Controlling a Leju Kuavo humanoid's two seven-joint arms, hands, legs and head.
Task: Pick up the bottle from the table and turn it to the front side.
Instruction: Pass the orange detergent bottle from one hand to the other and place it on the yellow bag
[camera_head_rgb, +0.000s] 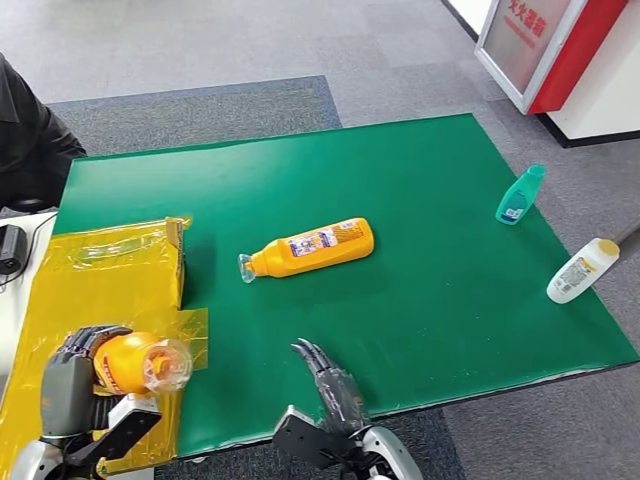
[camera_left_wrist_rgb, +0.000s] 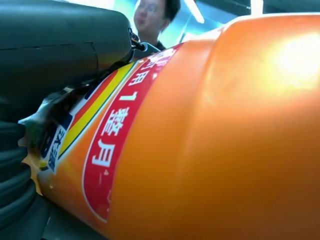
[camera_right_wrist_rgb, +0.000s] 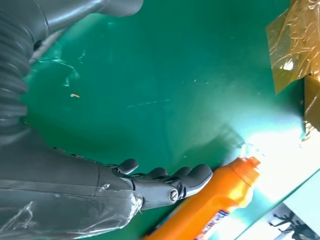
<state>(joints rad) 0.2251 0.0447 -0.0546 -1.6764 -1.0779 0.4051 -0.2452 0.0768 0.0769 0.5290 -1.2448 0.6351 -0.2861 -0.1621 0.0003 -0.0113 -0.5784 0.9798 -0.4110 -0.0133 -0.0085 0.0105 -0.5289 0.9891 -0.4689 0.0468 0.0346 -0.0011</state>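
Held bottle: orange bottle (camera_head_rgb: 130, 362) gripped in the left hand (camera_head_rgb: 72, 385), tilted cap end up above the table's near left corner, its clear-capped neck pointing toward the table's middle.
Left hand: fingers wrapped over the bottle's body; in the left wrist view the bottle's (camera_left_wrist_rgb: 211, 135) red and yellow label faces the camera, and the thumb (camera_left_wrist_rgb: 64, 45) seems to press on the label's edge, though the view is too close to be sure.
Right hand: right hand (camera_head_rgb: 332, 385) over the near edge of the green table (camera_head_rgb: 423, 160), holding nothing, fingers stretched out and slightly apart.
Second orange bottle: a bottle (camera_head_rgb: 311, 248) lying on its side near the table's centre, label up, cap toward the left edge.
Yellow film: wrinkled sheet (camera_head_rgb: 98, 275) covering the left edge and near left corner.
Far right corner: teal bottle (camera_head_rgb: 520, 194) standing at the right edge.
Right edge: white bottle (camera_head_rgb: 582, 270) standing near the edge.
Person: dark sleeve (camera_head_rgb: 30, 140) beyond the far left corner.
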